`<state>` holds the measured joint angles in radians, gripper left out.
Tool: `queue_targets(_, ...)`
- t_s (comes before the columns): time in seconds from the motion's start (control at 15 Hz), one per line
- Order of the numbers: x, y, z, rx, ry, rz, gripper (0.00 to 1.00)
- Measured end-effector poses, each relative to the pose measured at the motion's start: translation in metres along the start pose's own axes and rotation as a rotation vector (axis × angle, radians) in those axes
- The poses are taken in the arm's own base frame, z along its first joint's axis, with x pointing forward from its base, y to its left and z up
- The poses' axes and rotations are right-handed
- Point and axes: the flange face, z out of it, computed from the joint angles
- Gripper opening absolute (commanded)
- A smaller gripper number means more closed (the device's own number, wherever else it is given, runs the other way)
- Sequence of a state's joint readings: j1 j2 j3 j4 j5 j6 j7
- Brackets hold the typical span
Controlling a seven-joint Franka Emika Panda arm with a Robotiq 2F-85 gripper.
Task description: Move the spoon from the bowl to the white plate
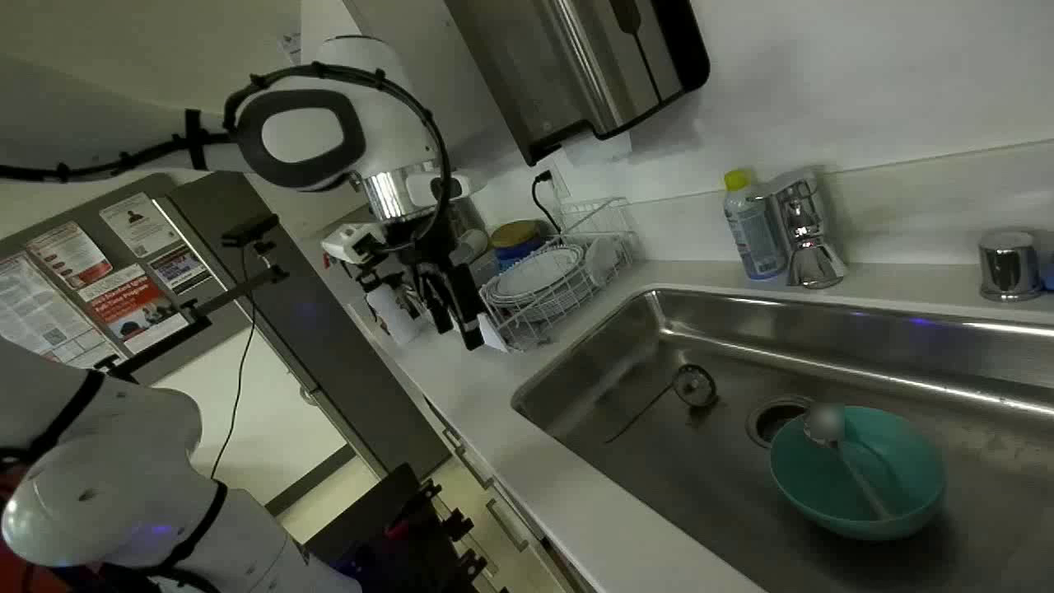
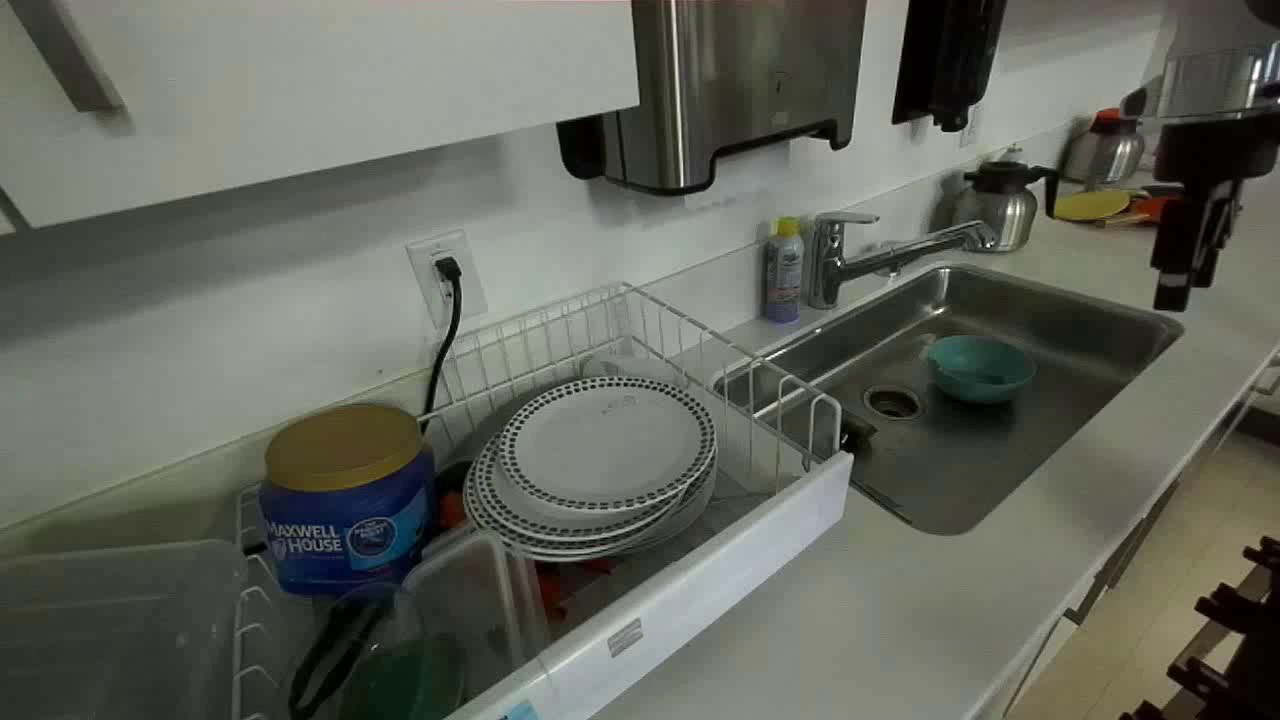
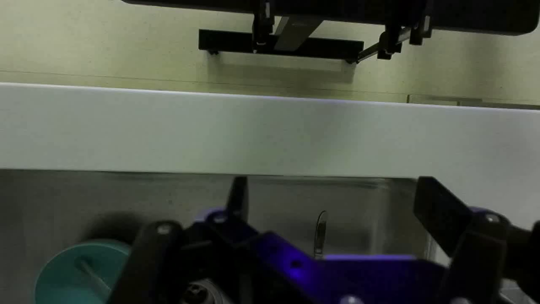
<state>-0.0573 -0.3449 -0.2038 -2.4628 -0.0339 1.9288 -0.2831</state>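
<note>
One pale spoon [image 1: 851,468] leans in the teal bowl [image 1: 896,469], head at the rim, in the sink [image 1: 708,469]. We log the gripper [image 3: 333,188] well apart from the bowl, jaws spread wide, nothing held. White plates [image 2: 608,440] lie stacked in the wire rack [image 2: 720,575].

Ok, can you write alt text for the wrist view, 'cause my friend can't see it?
An open black gripper, holding nothing, looms large and dark in front of a steel sink. At lower left, partly behind the gripper, a teal bowl holds a pale spoon. Higher in the picture, a white counter runs across.
</note>
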Motion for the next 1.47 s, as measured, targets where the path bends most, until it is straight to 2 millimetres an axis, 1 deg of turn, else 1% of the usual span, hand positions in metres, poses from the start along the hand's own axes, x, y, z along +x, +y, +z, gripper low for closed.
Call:
queue_targets(0.53,0.001,0.001,0.0,-0.004,0.012,0.004,1.0)
queue_targets(0.67,0.01,0.007,0.0,-0.02,0.078,0.017,1.0)
queue_targets(0.73,0.017,0.012,0.004,-0.03,0.113,0.025,1.0)
queue_targets(0.93,0.038,0.04,0.027,-0.069,0.189,0.047,1.0)
queue_targets(1.2,0.058,0.08,0.07,-0.157,0.227,0.064,1.0)
queue_targets(1.33,0.062,0.089,0.084,-0.176,0.222,0.063,1.0)
queue_targets(1.47,0.063,0.09,0.085,-0.178,0.221,0.063,1.0)
